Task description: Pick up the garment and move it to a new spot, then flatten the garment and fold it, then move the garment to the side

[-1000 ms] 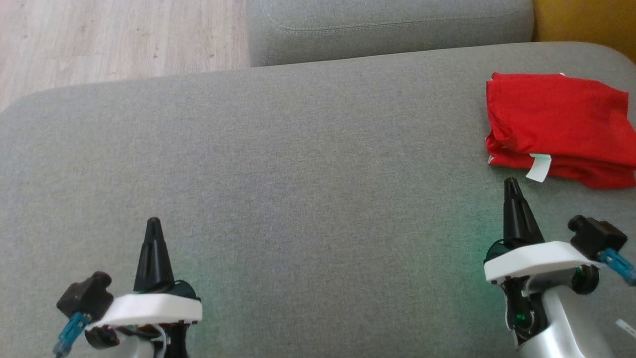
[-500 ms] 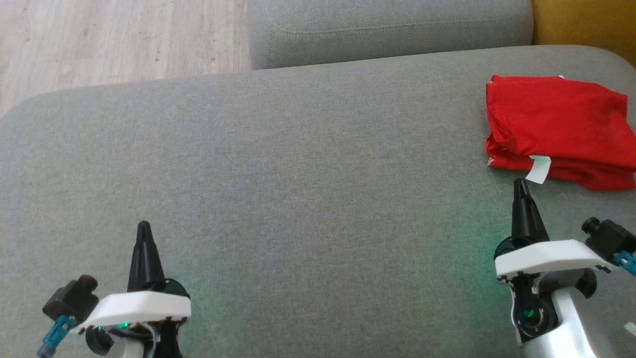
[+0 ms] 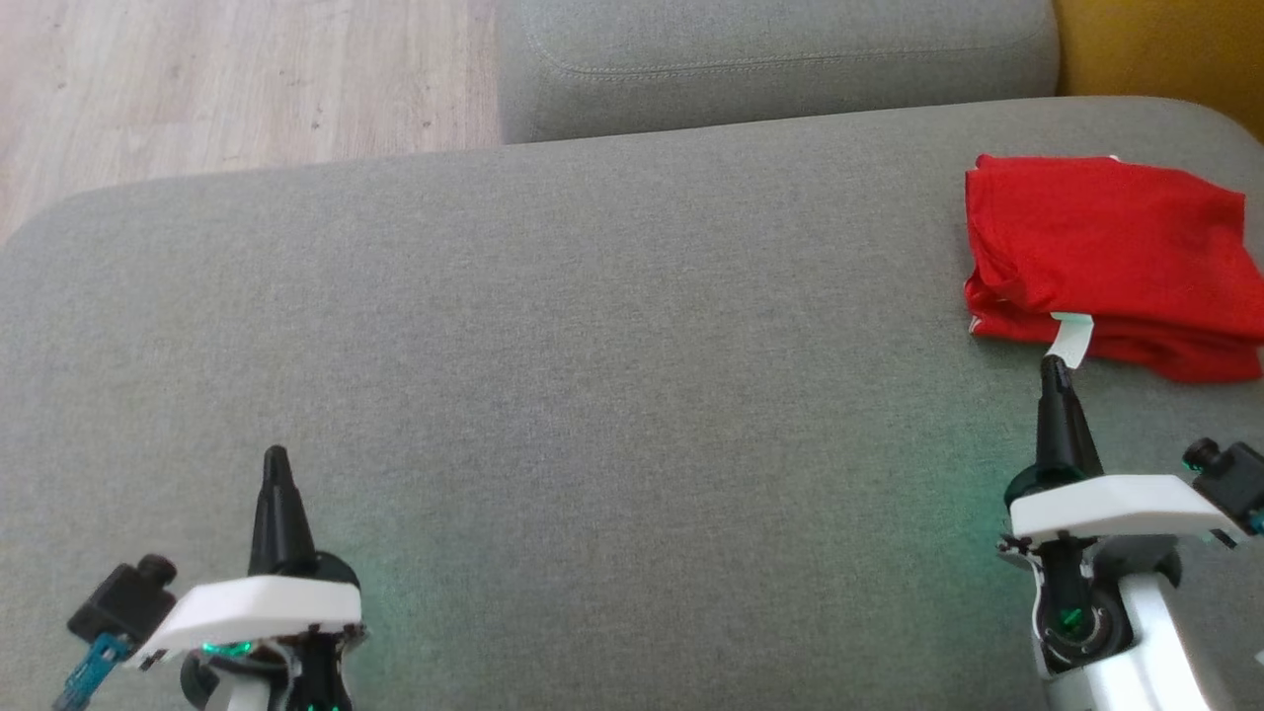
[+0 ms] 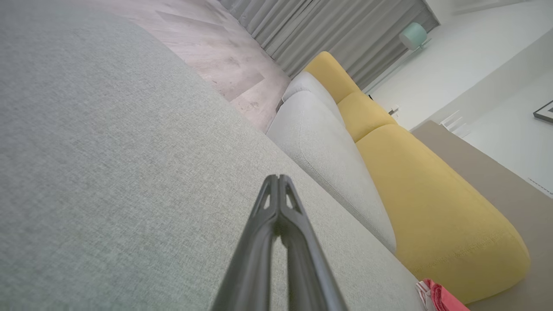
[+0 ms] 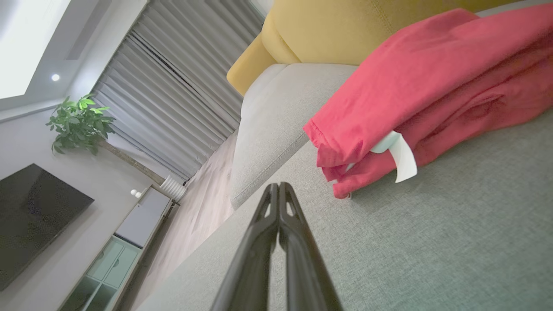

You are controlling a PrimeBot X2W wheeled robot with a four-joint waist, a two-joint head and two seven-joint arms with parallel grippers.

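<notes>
1. Right gripper [image 3: 1055, 380], fingers pressed together and holding nothing, sits at 5 o'clock in the head view. Its tip is just short of the white tag [image 3: 1071, 338].
2. Left gripper [image 3: 276, 469], likewise pressed together and empty, sits at 7 o'clock, well apart from the cloth.
3. Red garment [image 3: 1106, 247] lies folded on the grey cushion [image 3: 592, 346], at 12-to-1 o'clock from the right tip and 2 o'clock from the left. Its long axis runs 9 to 3.
4. Any further move looks like the right arm's job, since it is nearer.
</notes>
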